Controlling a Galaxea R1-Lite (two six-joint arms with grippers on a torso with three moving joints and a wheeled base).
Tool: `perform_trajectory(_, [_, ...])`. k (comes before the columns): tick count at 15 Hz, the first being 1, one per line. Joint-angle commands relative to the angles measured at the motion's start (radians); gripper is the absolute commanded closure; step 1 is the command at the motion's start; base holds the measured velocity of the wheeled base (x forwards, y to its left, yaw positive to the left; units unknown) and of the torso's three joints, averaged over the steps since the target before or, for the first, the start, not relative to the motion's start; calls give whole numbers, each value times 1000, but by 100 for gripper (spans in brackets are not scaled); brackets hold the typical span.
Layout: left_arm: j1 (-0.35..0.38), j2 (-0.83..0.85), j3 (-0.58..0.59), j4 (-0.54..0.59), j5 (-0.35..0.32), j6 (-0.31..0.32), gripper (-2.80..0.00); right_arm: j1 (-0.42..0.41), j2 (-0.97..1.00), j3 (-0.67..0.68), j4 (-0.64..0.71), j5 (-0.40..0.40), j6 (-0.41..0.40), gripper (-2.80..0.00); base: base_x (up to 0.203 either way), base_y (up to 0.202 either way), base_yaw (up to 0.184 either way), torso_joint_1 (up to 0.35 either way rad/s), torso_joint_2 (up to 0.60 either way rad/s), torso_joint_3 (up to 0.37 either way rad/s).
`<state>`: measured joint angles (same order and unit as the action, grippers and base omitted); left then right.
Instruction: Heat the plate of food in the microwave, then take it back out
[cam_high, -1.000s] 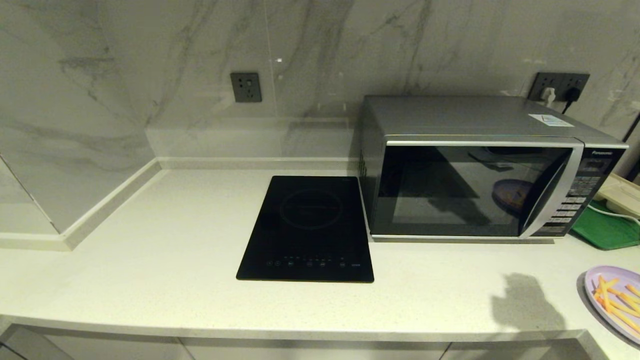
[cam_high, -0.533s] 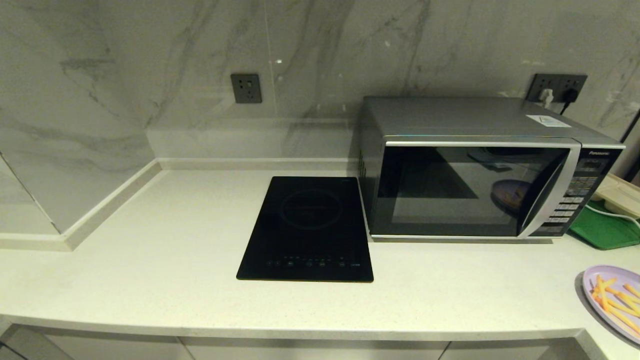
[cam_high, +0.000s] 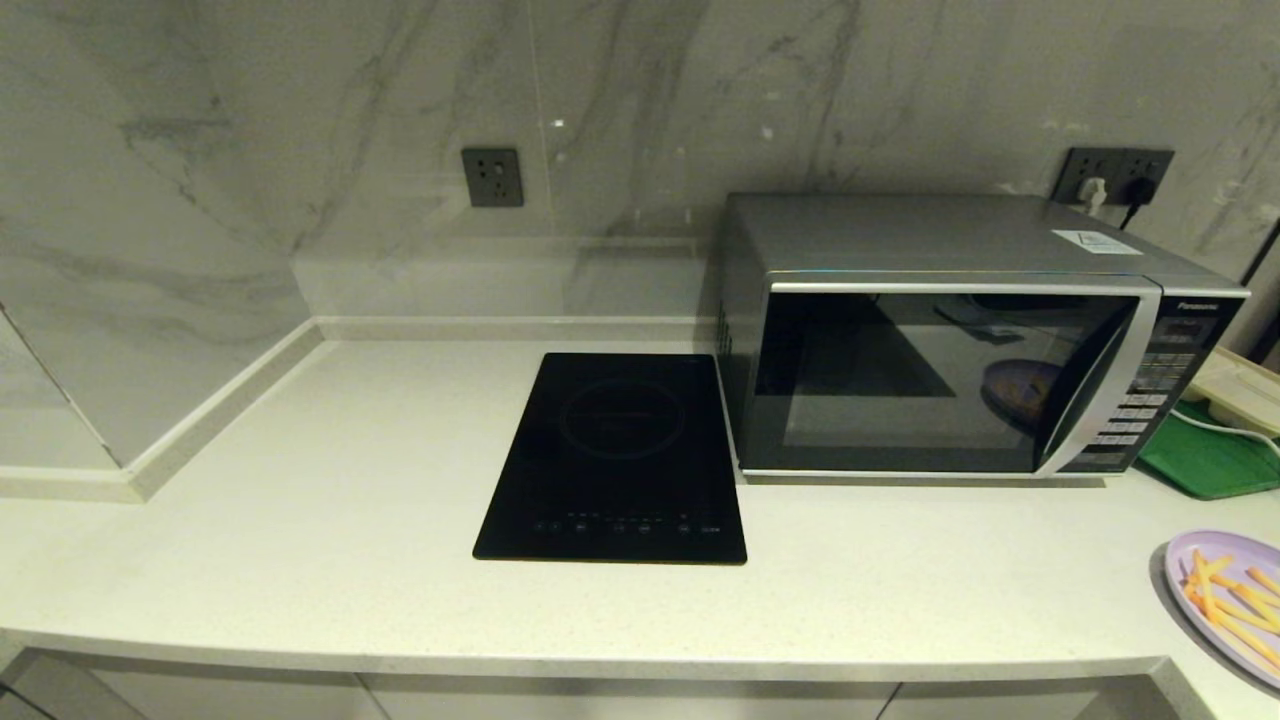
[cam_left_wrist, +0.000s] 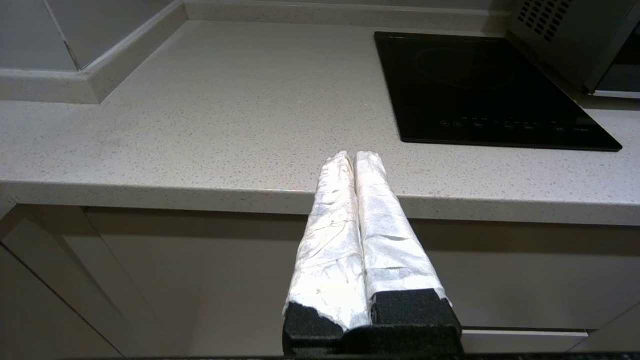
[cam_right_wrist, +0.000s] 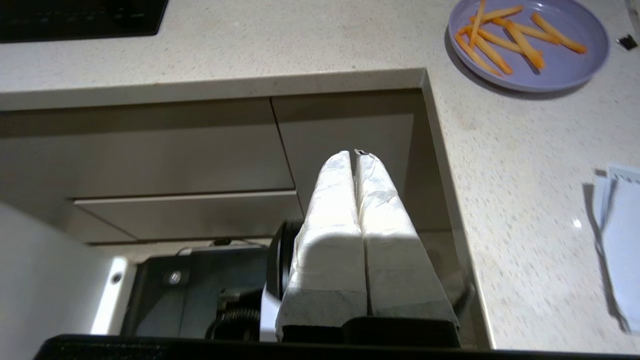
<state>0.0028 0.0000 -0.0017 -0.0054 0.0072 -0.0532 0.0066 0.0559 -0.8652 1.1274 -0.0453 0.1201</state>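
The silver microwave (cam_high: 960, 340) stands on the counter at the right with its dark glass door closed. The lilac plate of food (cam_high: 1232, 600), with orange fries on it, lies on the counter at the front right corner; the right wrist view shows the plate of food (cam_right_wrist: 540, 47) too. My right gripper (cam_right_wrist: 356, 155) is shut and empty, held higher than the counter top in front of the cabinet. My left gripper (cam_left_wrist: 354, 156) is shut and empty, just before the counter's front edge. Neither arm shows in the head view.
A black induction cooktop (cam_high: 620, 455) lies left of the microwave. A green tray (cam_high: 1210, 455) sits right of the microwave with a white object on it. White paper (cam_right_wrist: 622, 240) lies on the counter's right wing. Wall sockets are behind.
A dark shadow on the counter in front of the microwave a second ago is gone. The counter objects have not moved.
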Motion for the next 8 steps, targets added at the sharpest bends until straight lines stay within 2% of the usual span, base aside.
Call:
perform_trajectory(1, [0,0,0,-1,0,0,0,2,-51,257,-266,-6,-3,0,0,0,0,0,0,0])
perform_trajectory(4, [0,0,0,-1,0,0,0,2,-53,614,-665,-24,-11,0,0,0,0,0,0,0])
perform_trajectory(6, [0,0,0,-1,0,0,0,3,-54,769,-922,-24,-13,0,0,0,0,0,0,0])
perform_trajectory(7, [0,0,0,-1,0,0,0,3,-54,788,-974,-24,-14,0,0,0,0,0,0,0])
perform_trajectory(8, [0,0,0,-1,0,0,0,3,-54,793,-963,-24,-19,0,0,0,0,0,0,0])
